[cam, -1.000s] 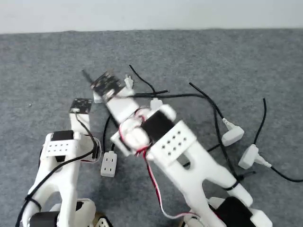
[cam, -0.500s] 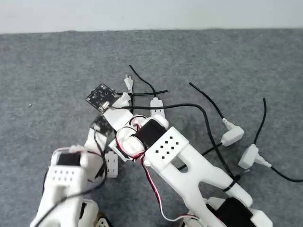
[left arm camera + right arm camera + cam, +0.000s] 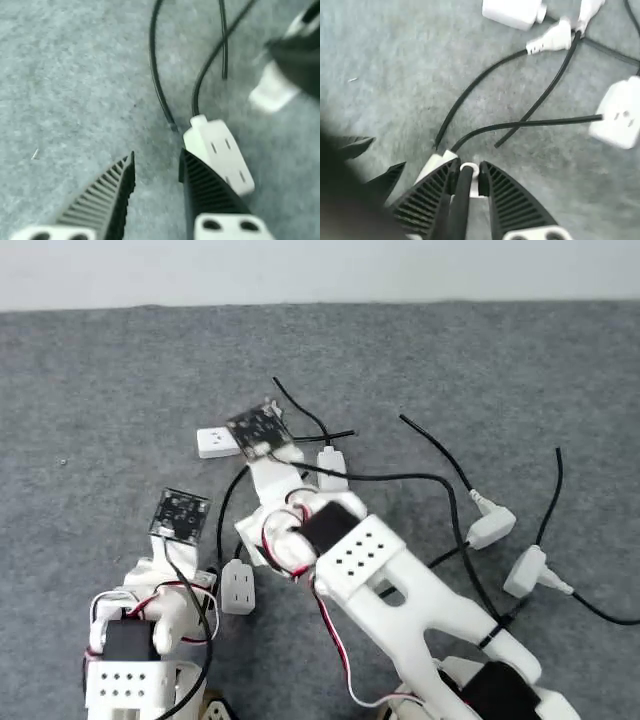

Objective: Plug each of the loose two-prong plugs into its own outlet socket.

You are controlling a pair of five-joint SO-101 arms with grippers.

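On the grey mat (image 3: 90, 360) the right arm (image 3: 400, 580) stretches toward 11 o'clock, and the left arm (image 3: 130, 660) stands at 7 o'clock. The left gripper (image 3: 155, 167) is spread over bare mat. An outlet (image 3: 220, 155) rests against the outer side of one finger, at 3 o'clock from that arm in the high view. The right gripper (image 3: 468, 167) is clenched on a black cord (image 3: 457, 200), with a white plug (image 3: 436, 161) just past its tips. A second plug (image 3: 492, 528) lies at 3 o'clock on the mat.
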